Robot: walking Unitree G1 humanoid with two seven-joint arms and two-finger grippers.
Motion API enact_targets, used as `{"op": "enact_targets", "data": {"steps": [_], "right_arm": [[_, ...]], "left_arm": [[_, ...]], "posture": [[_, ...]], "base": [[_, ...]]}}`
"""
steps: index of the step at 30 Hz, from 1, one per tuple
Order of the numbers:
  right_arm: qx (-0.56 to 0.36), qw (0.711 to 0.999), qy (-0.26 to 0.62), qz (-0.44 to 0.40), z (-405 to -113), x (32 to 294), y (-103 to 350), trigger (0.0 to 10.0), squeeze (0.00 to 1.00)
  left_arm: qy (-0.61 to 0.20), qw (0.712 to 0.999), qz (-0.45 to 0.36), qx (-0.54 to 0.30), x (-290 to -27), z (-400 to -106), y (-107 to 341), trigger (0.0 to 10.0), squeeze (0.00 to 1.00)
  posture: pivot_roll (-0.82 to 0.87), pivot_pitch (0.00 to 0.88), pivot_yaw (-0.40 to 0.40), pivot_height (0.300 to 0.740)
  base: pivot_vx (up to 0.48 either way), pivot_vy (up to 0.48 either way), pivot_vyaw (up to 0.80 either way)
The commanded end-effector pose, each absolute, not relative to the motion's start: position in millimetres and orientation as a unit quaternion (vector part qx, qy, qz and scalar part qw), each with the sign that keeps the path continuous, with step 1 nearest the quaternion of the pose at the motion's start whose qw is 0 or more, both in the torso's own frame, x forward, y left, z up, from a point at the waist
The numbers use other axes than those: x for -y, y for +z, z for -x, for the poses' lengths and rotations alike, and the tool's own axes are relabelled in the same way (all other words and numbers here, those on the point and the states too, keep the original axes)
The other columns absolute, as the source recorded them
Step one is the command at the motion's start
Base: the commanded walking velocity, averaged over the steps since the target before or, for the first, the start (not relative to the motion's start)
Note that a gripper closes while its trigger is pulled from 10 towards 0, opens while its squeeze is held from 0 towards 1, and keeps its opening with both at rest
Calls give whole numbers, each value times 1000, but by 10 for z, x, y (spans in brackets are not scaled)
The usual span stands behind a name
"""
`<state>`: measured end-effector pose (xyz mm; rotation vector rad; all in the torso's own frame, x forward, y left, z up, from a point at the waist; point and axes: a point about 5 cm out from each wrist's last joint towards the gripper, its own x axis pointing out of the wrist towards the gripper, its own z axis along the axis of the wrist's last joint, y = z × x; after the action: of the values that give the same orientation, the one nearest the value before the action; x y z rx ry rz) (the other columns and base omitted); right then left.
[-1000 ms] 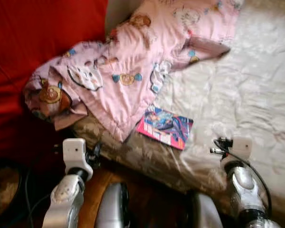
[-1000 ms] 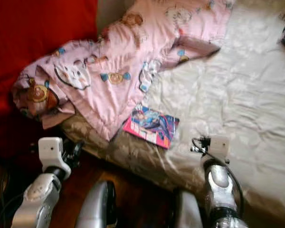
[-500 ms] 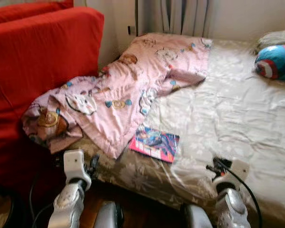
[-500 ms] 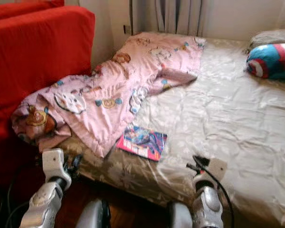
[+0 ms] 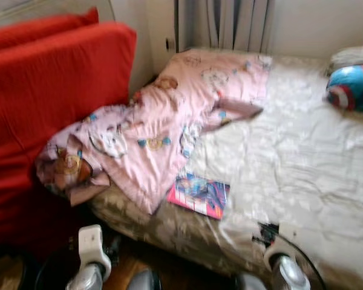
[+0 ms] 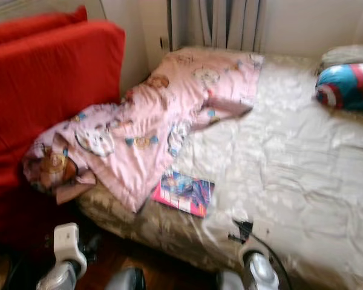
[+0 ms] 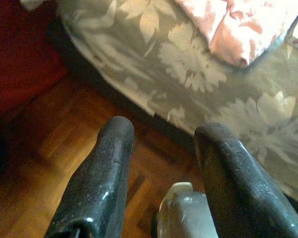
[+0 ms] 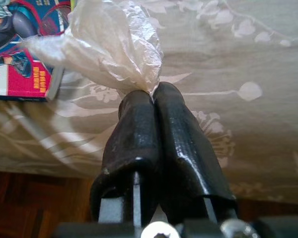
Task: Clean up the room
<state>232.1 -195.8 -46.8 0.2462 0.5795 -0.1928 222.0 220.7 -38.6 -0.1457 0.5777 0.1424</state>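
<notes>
A crumpled pink cartoon-print blanket [image 5: 163, 127] lies across the left side of the bed [image 5: 302, 157] and spills toward the red sofa. A colourful comic book [image 5: 198, 194] lies flat near the bed's front edge, just right of the blanket's corner. My right gripper [image 8: 153, 94] is shut on a thin clear plastic bag [image 8: 104, 44], which hangs over the bedcover beside the comic book [image 8: 20, 59]. My left gripper [image 7: 161, 131] is open and holds nothing, low over the wooden floor [image 7: 49, 163] at the bed's edge.
A red sofa [image 5: 42, 90] stands against the bed's left side. A blue and red shield-print pillow [image 5: 351, 87] lies at the bed's far right, with curtains [image 5: 224, 24] behind. The views are blurred.
The camera has tilted up, so the far wall and pillow show and both arms sit lower in the picture. The right gripper still holds the plastic bag.
</notes>
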Motion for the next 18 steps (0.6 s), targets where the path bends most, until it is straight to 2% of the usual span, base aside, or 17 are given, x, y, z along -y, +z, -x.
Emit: {"op": "enact_targets", "data": {"steps": [1, 4, 9, 13, 18], "right_arm": [[-303, 942, -91, -113, -2262, 1949, -520, 10000, 0], [-329, 933, -94, -109, -2165, 1956, -594, 10000, 0], [-387, 914, -83, -89, -1950, 1924, -744, 10000, 0], [-408, 908, -69, -73, -1874, 1900, -793, 10000, 0], [-417, 905, -52, -59, -1846, 1878, -811, 10000, 0]], "left_arm": [[75, 952, 67, -291, -2250, -2193, -418, 10000, 0], [74, 945, 61, -312, -2237, -2142, -487, 10000, 0], [81, 927, 59, -361, -2220, -1968, -644, 10000, 0], [64, 910, 57, -407, -2102, -1822, -771, 10000, 0], [59, 906, 61, -414, -2036, -1780, -808, 10000, 0]], "posture": [[-22, 0, 34, 720], [-17, 0, 30, 735], [-17, 0, 22, 735], [-18, 0, 17, 735], [-25, 0, 12, 735]], "base": [[0, 0, 0], [0, 0, 0], [0, 0, 0], [0, 0, 0], [0, 0, 0]]}}
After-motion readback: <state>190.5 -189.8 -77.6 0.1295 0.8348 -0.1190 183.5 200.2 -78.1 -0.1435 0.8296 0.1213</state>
